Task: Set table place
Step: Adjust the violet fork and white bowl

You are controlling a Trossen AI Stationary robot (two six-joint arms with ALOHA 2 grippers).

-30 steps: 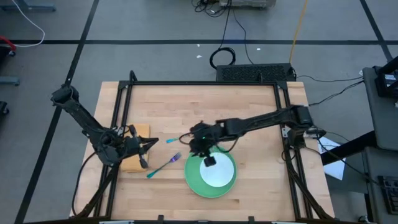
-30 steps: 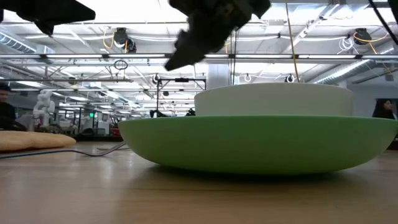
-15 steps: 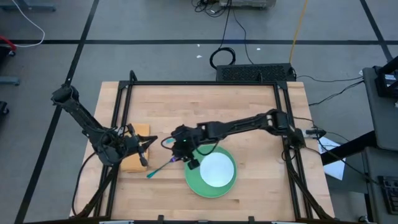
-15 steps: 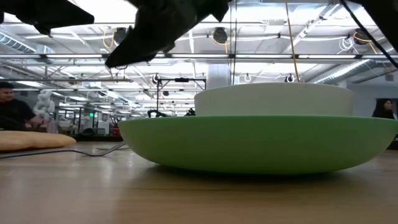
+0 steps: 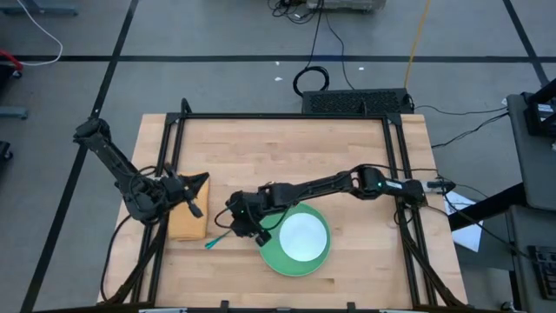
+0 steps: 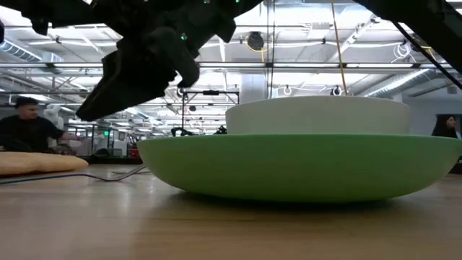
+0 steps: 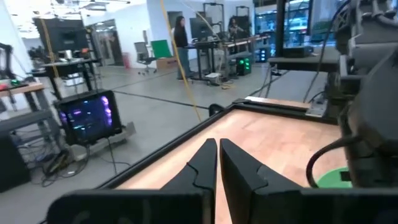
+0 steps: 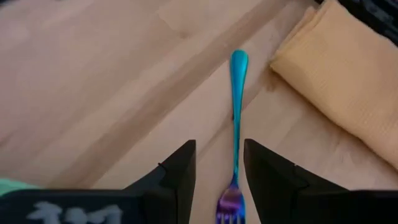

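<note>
Right end effector (image 5: 233, 219) has swung off the round green plate (image 5: 274, 255) toward the blue-handled fork (image 5: 215, 241). High view: white bowl (image 5: 303, 236) sits on plate; left end effector (image 5: 196, 195), fingers together, over tan folded cloth (image 5: 185, 226). Right wrist view: fingers apart, straddling fork (image 8: 236, 124) on the light-wood worktop (image 8: 93, 81). Fork unplaced; spoon unseen.

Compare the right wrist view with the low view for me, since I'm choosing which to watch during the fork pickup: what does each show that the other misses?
Only the right wrist view shows the fork between the open fingers of the right hand. Only the low view shows the white bowl sitting on the green plate, and a person in the room behind. Both show the tan cloth.
</note>
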